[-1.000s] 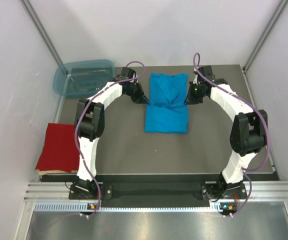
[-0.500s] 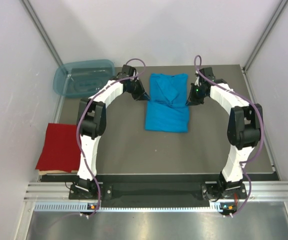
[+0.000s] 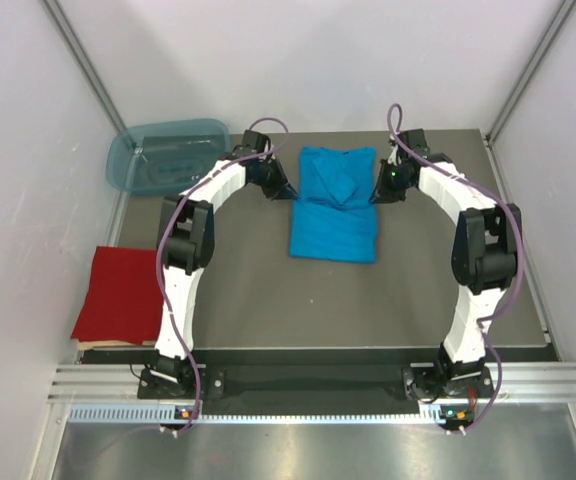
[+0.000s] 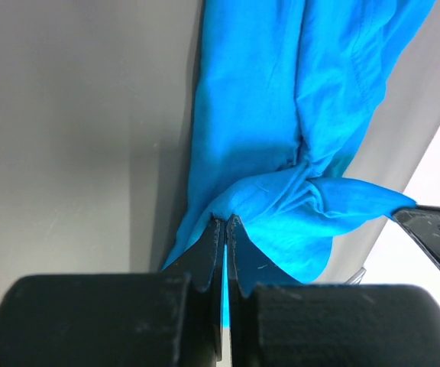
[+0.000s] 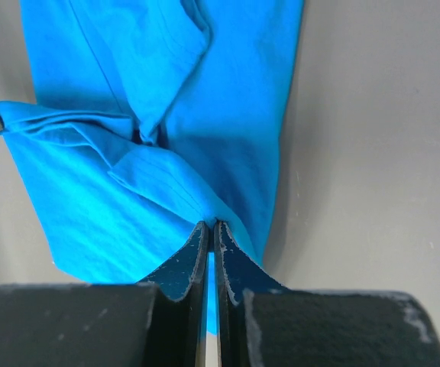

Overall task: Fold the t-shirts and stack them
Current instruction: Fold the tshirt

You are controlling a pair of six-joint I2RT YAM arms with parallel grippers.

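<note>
Both arms have reached a little farther toward the back of the table (image 3: 258, 300) since the earlier view, and the doubled-over upper part of the turquoise t-shirt (image 3: 334, 228) has drawn up shorter with them. The shirt lies at the centre of the table toward its far edge, its near half flat and smooth. The left gripper (image 3: 288, 193) is clamped on the shirt's left edge and the right gripper (image 3: 375, 196) on its right edge; each wrist view shows jaws pressed together with a thin pinch of blue cloth between them. The cloth between the two grips is bunched and creased (a knot of wrinkles sits mid-shirt). To fold well, the grippers should probably travel level and together, keeping the span taut so the creases pull out before the cloth is laid down. The red t-shirt (image 3: 118, 295) waits folded at the near left, well apart; a blue-green tub (image 3: 163, 155) sits at the far left.
</note>
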